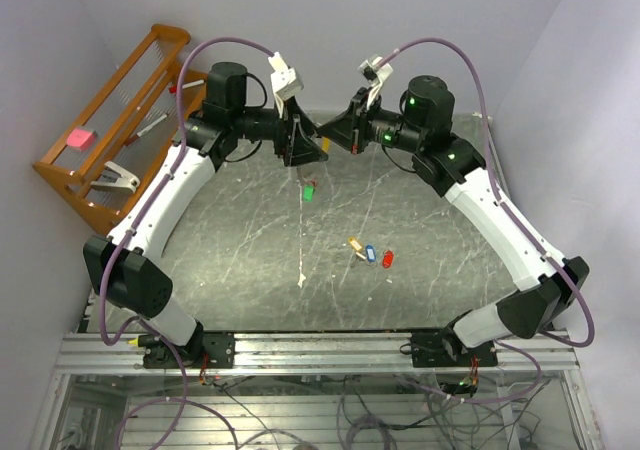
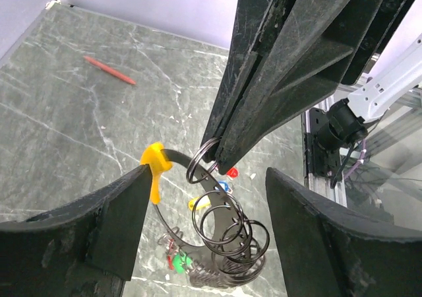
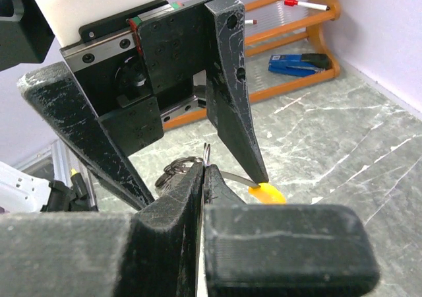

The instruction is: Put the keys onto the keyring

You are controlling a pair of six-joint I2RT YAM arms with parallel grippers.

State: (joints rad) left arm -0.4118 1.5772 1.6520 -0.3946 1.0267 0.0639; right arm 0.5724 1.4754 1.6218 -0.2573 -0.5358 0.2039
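Left wrist view shows the right jaws clamped on one loop of the keyring (image 2: 224,244), held above the far counter (image 2: 66,112) between the left jaws, which stand apart, so closing unevenly they could wrench that thin loop free.

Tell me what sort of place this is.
Probably a robotics lab test cell: grey marble-patterned tabletop boxed in by plain pale walls, silver aluminium mounting rail at its near edge, loose cables beneath.

Keys (image 1: 370,254) on table (image 1: 250,250), rack (image 1: 165,38) left
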